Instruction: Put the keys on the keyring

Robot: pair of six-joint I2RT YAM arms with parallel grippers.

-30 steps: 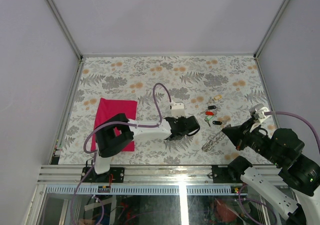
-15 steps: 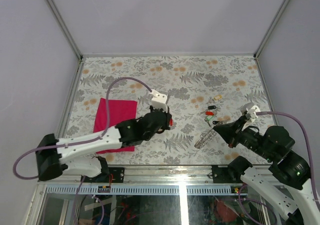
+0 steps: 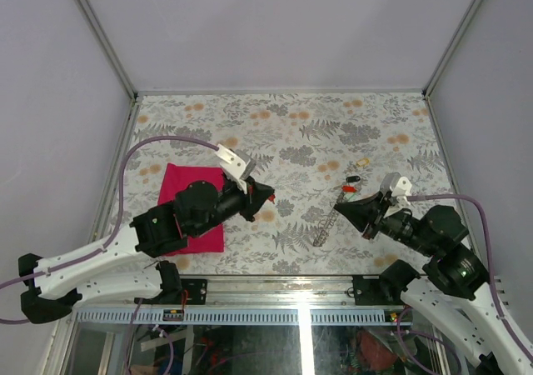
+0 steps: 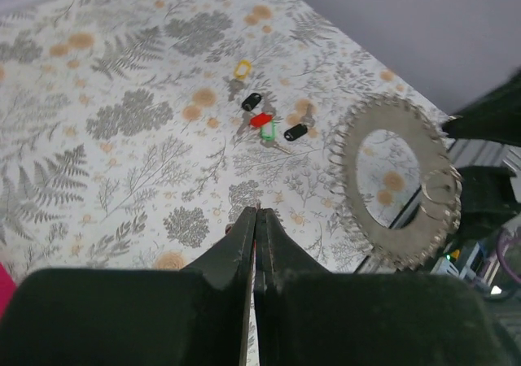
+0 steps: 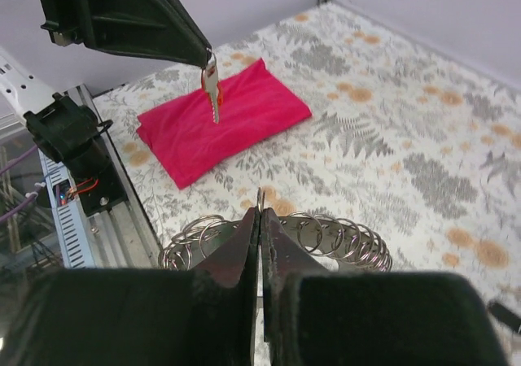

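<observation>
Both arms have shifted in the last second: your left gripper (image 3: 266,194) has risen from the table just beside the red cloth (image 3: 179,185), and your right gripper (image 3: 341,212) has carried the keyring (image 3: 323,225) leftward, away from the table's right edge. From above you cannot make out what the left gripper pinches. Only the right wrist camera shows it: a single key (image 5: 213,89) hanging blade-down from the clenched tip. On the left wrist camera the fingers (image 4: 232,248) are pressed together and hide that key almost entirely. The right gripper is clamped on the keyring. Its own camera sees only the coil's upper arc behind the closed fingers, with the rest covered. The left wrist camera shows it as a full round loop of small rings, and the right arm there is dark and cut off at the frame edge. The loose keys (image 4: 262,120) lie in a cluster on the table near the keyring. They are mere specks from above, but up close their heads read yellow, black, red, green and black. Everything sits on a grey-and-orange floral table cover (image 3: 291,133), enclosed by pale walls (image 3: 275,25) and metal corner posts (image 3: 98,33).
</observation>
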